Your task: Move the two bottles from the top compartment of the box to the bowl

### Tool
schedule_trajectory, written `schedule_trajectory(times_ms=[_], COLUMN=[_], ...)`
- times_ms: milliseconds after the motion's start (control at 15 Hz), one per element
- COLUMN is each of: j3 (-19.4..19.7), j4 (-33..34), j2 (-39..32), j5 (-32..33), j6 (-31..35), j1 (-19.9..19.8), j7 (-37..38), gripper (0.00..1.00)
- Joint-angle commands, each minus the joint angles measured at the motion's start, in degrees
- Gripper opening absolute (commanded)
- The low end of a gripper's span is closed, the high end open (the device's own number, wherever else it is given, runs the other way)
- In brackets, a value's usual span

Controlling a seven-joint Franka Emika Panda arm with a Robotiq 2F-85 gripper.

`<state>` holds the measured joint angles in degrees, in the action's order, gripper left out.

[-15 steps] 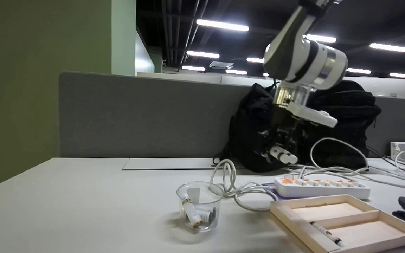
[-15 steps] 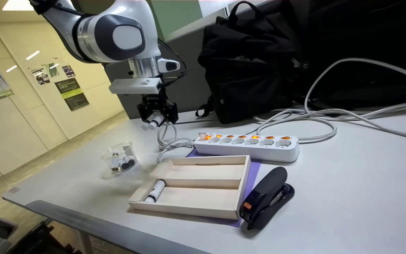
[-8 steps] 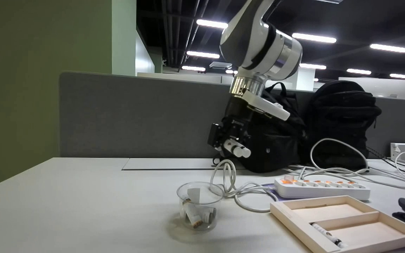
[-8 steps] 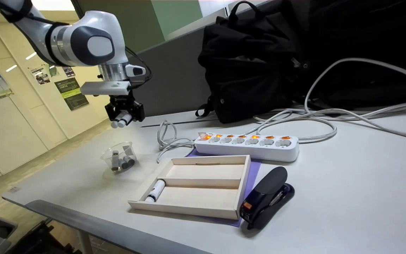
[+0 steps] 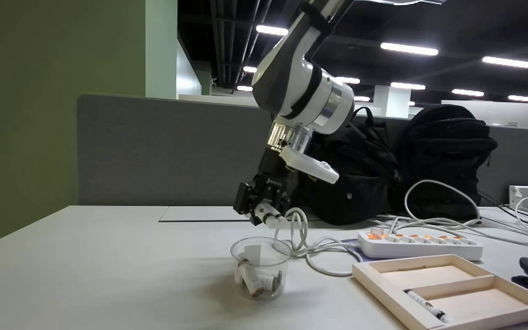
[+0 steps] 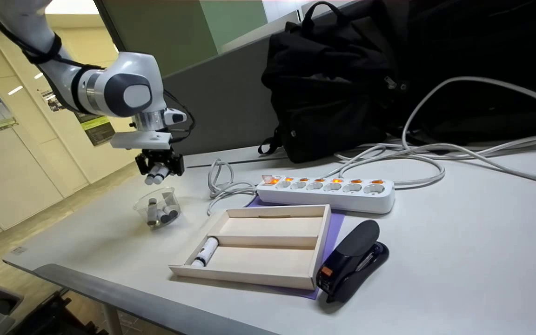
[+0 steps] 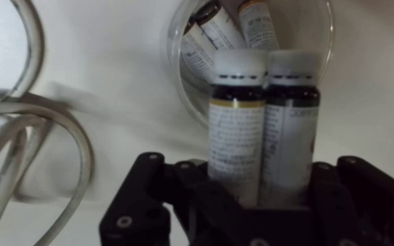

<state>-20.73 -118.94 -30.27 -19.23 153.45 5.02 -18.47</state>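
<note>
The pick-up and most of the carry are judged to be done; a final lowering and the release are left. A gold-banded, white-labelled cylindrical bottle (image 7: 236, 143) and a dark-banded, white-labelled cylindrical bottle (image 7: 289, 143), both white-capped, are held side by side, seemingly touching, by the black two-fingered gripper (image 7: 254, 167), which is narrowed upon them. No bottle can be seen in the pale wooden compartment (image 6: 272, 226) beside the long white plastic power strip (image 6: 326, 200); this is taken to be the top compartment of the shallow, divided, light-wood box (image 6: 249, 278), found well off to one side of the gripper and lower. One more white-labelled bottle (image 6: 206, 251) is lying in the other compartment (image 6: 268, 260); by the task sentence, it is presumably not called for.

As for position, the caps of the two bottles are held foremost, beyond the fingers (image 7: 325, 188), and slanted downward. The round, clear bowl (image 5: 264, 265), of glass or plastic (which cannot be told), is placed below the gripper and ahead of it. In the wrist view the caps are seen against its mouth, while the fingers are seen outside its rim; in both exterior views a gap is left between caps and rim. Three loose white-labelled bottles (image 7: 258, 27) are contained in it, so a bottle could be caught on these or on the rim.
</note>
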Motion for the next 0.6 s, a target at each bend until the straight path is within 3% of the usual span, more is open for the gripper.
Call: schedule_trajectory(times_ms=[0,200,267,333,533], j3=[-3.04,-4.43,-4.76,-4.97,-5.71], j4=[3.24,3.78,3.90,4.00,3.99], j2=[-3.58,-5.15,-5.58,-5.95,-6.47], j5=[-0.04,0.66,0.79,0.93,0.96], j6=[2.43,3.13,3.39,3.40,3.34], j1=[-0.99,-1.35,-1.44,-1.48,-1.96], j7=[-2.04,-2.37,-2.43,-2.41,-2.77], gripper=[0.00,0.00,0.25,0.26,0.47])
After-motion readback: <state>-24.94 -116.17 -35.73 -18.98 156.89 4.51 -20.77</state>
